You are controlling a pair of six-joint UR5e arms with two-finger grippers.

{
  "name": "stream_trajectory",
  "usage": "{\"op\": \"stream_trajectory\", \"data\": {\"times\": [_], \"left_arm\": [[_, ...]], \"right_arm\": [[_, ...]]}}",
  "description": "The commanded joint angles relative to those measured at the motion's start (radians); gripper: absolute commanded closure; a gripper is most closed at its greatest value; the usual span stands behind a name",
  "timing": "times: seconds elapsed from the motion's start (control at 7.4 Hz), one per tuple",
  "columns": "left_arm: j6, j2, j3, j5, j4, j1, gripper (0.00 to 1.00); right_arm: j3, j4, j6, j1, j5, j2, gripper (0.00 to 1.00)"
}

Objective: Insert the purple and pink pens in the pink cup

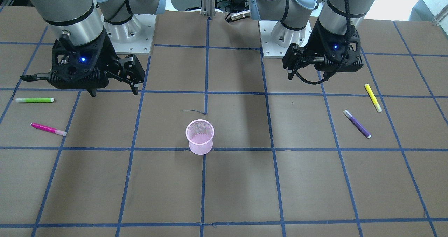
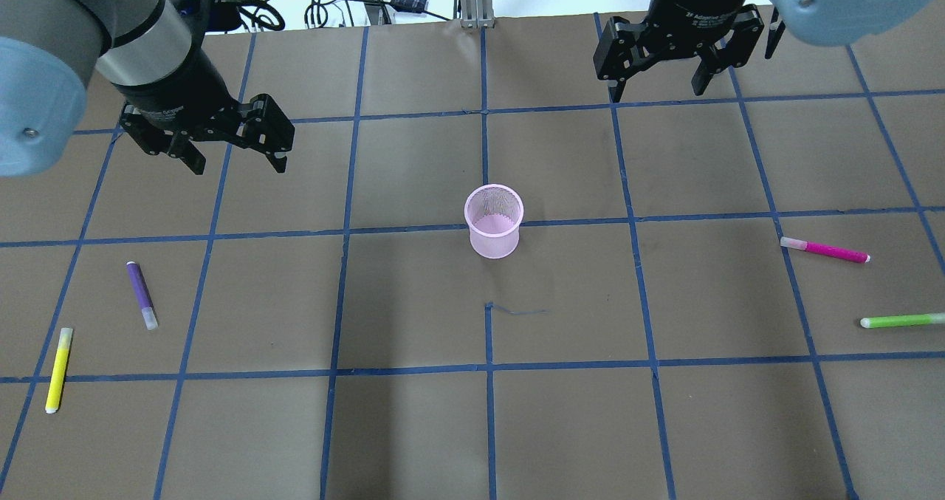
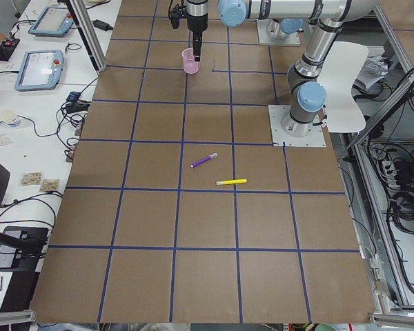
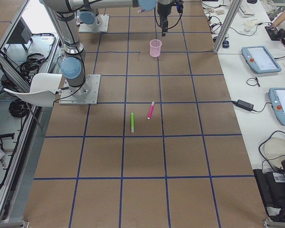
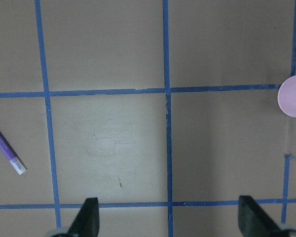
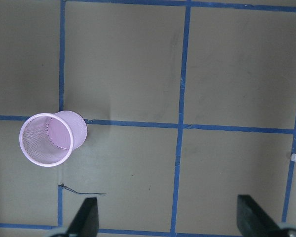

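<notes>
Left gripper [image 2: 238, 165]: jaws wide apart, nothing between them; hangs above bare table [image 2: 413, 426]. In the left wrist view both fingertips [image 5: 89, 215] frame an empty grid square.

Right gripper [image 2: 655, 92]: jaws likewise spread, nothing held, above the table on the robot's right side.

Pink cup [image 2: 494, 223]: upright, mouth open, mid-table, sitting on a blue tape line, between the two grippers and well apart from both. Inside looks empty in the right wrist view.

Purple pen [image 2: 140, 295]: flat on the table on the robot's left side, well apart from the cup. Yellow pen [image 2: 58, 369] lies near it, not touching.

Pink pen [image 2: 825, 250]: flat on the robot's right side, well apart from the cup. Green pen [image 2: 902, 320] lies near it, apart.
</notes>
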Motion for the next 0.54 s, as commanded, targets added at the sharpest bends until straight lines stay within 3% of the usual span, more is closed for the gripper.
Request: {"op": "stream_trajectory", "data": {"times": [0.0,0.41], "left_arm": [[0.0,0.0,-0.002,0.0,0.0,0.0,0.0],[0.0,-0.001,-0.002,0.0,0.0,0.0,0.0]], "right_arm": [[0.0,0.0,-0.002,0.0,0.0,0.0,0.0],[0.0,0.002,-0.015,-0.006,-0.003,0.001,0.0]]}}
